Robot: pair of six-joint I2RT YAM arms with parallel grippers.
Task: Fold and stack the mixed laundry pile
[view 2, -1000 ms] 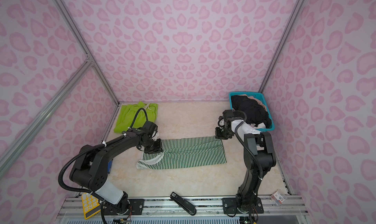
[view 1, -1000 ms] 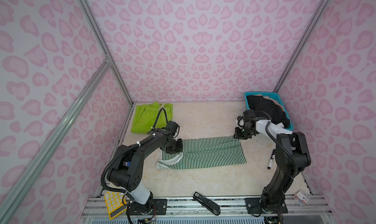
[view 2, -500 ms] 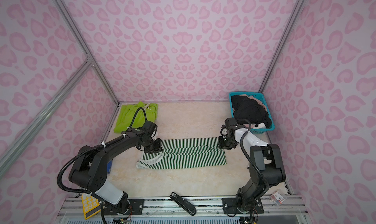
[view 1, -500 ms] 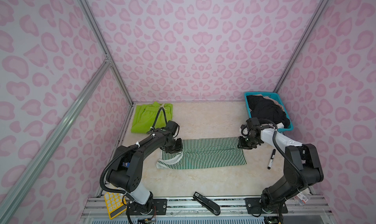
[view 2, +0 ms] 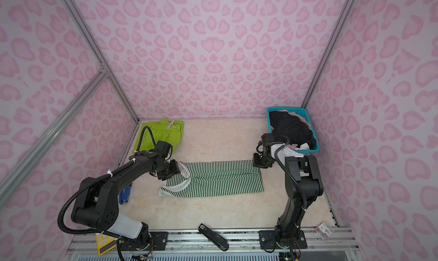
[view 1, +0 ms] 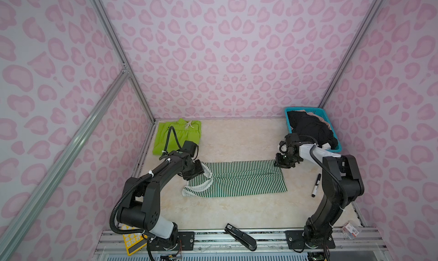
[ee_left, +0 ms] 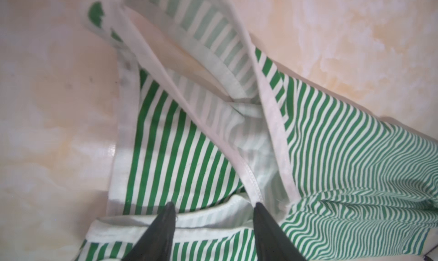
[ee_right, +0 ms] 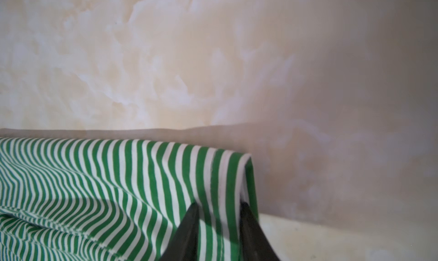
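The green-and-white striped top (view 1: 237,180) (view 2: 218,180) lies flat mid-table, folded lengthwise, collar and straps to the left. My left gripper (view 1: 199,171) (ee_left: 214,206) hovers over the white-edged collar with its jaws apart, and fabric lies loose beneath them. My right gripper (view 1: 280,162) (ee_right: 220,205) is shut on the top's far right corner (ee_right: 237,167), which tents up off the table. Lime-green shorts (view 1: 177,135) lie folded at the back left. Black clothes (view 1: 308,129) and a beige-pink piece (view 1: 320,117) fill the teal basket (view 1: 308,109).
A black marker (view 1: 316,185) lies right of the top, near the right arm's base link. At the front edge are a black stapler (view 1: 240,236), a yellow calculator (view 1: 132,242) and a small box (view 1: 350,230). A blue object (view 2: 124,194) sits by the left arm.
My left gripper's jaws have spread apart over the collar. My right gripper has shifted slightly and come down a little, still pinching the top's far right corner.
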